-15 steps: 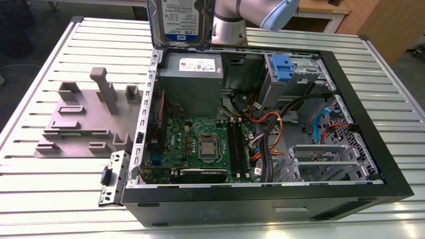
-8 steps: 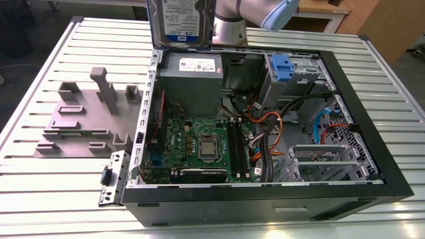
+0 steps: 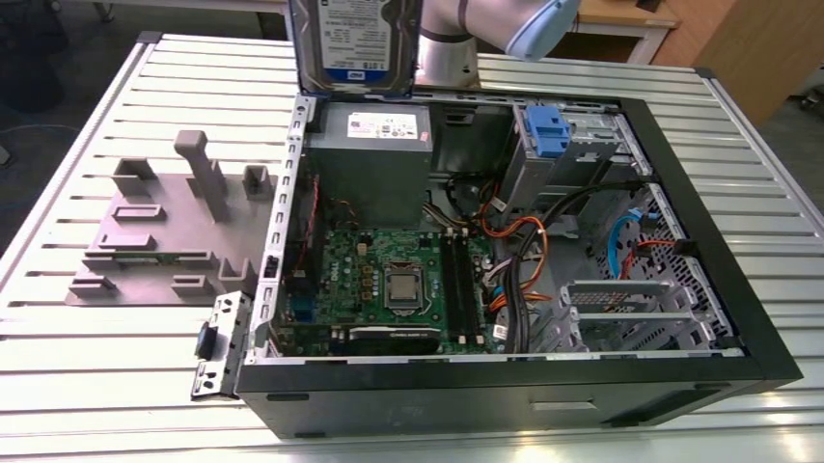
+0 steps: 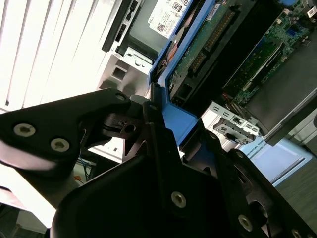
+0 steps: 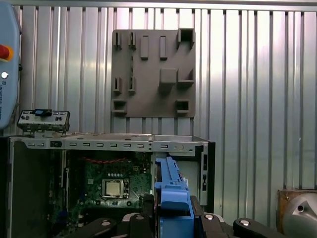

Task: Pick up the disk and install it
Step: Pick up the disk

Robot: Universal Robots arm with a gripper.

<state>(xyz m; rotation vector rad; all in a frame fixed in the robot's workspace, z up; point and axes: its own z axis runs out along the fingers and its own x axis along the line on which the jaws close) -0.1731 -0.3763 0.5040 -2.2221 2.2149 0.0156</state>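
Note:
The disk (image 3: 353, 40) hangs upright above the back wall of the open computer case (image 3: 721, 289), its white-and-blue label facing the exterior camera. It sits over the grey power supply (image 3: 373, 145). In both wrist views my gripper (image 5: 171, 210) is shut on the disk's blue carrier edge (image 5: 171, 191), with a black finger (image 5: 146, 208) on each side. In the second wrist view the blue carrier (image 4: 183, 116) and the drive's green circuit board (image 4: 208, 39) run away from the fingers (image 4: 151, 106) toward the case.
Inside the case lie the motherboard (image 3: 386, 280), a bundle of cables (image 3: 528, 251), a blue latch piece (image 3: 547, 130) on the upper drive bay and a metal drive cage (image 3: 618, 309). A grey fixture plate (image 3: 161, 231) stands on the slatted table at the exterior view's left.

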